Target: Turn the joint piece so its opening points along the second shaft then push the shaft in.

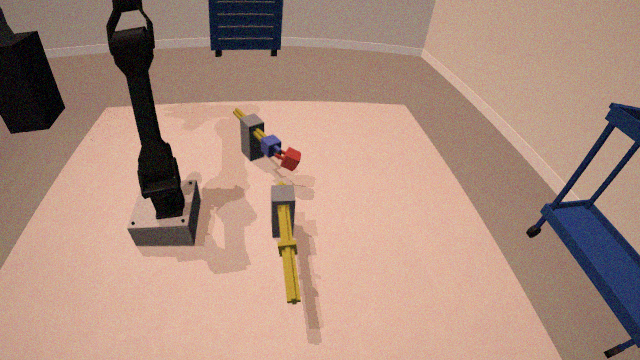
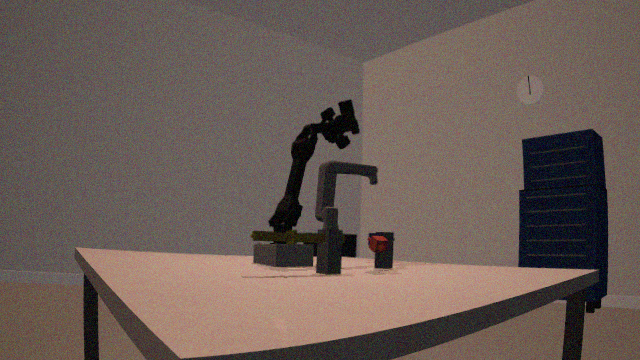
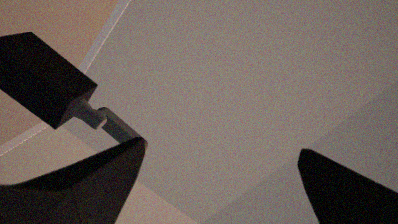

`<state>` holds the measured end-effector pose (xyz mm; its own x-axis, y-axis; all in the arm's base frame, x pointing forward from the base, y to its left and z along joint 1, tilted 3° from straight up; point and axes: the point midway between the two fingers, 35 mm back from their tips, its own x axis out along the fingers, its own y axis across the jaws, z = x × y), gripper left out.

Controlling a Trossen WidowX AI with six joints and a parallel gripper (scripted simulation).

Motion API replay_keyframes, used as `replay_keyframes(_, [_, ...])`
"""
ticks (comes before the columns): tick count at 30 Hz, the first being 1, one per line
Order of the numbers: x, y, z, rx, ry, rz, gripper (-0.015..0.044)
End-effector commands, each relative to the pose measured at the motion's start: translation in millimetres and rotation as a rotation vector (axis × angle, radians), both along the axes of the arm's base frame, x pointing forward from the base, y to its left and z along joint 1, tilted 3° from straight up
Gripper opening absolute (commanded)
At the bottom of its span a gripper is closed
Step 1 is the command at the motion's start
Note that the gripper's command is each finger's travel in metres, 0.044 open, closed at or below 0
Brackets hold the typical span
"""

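Observation:
The first shaft (image 1: pixel 238 113) is yellow and runs through a grey block (image 1: pixel 246 140) (image 2: pixel 385 259). On its near end sits a blue hinge piece (image 1: pixel 270 145), and beyond it the red square joint piece (image 1: pixel 291 159) (image 2: pixel 378 243). The red piece tilts toward the lower right in the top view, not in line with the second shaft; its opening is not clearly visible. The second shaft (image 1: pixel 290 280) (image 2: pixel 265 235) is yellow with a collar (image 1: pixel 287 248), and runs through the second block (image 1: pixel 283 194) (image 2: pixel 329 255). Its tip barely shows past that block, apart from the red piece. My gripper (image 3: pixel 220 151) is open and empty, raised high above the table.
My arm's grey base (image 1: pixel 162 236) (image 2: pixel 282 256) stands left of the second block in the top view. Off the table are a dark pedestal (image 1: pixel 30 82) with a grey bent arm (image 2: pixel 326 190), a blue cabinet (image 1: pixel 245 25) (image 2: pixel 562 215) and a blue cart (image 1: pixel 595 240).

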<state>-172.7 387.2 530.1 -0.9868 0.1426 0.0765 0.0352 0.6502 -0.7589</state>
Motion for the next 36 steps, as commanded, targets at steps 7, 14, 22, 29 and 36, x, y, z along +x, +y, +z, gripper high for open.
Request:
replay_keyframes(7, [47.3,35.3,-27.3,0.043,-0.018,-0.112,0.044])
replay_keyframes(14, [154.5,80.4,-84.8,0.096,-0.057,-0.345,0.044])
replay_keyframes(22, [285.5,86.5,-155.5,0.154,-0.12,-0.601,0.044])
replay_keyframes(29, [396.1,50.7,-219.8,0.223,-0.202,-0.81,0.044])
replay_keyframes(36, [488.5,-18.6,-282.5,0.278,-0.3,-1.02,0.044])
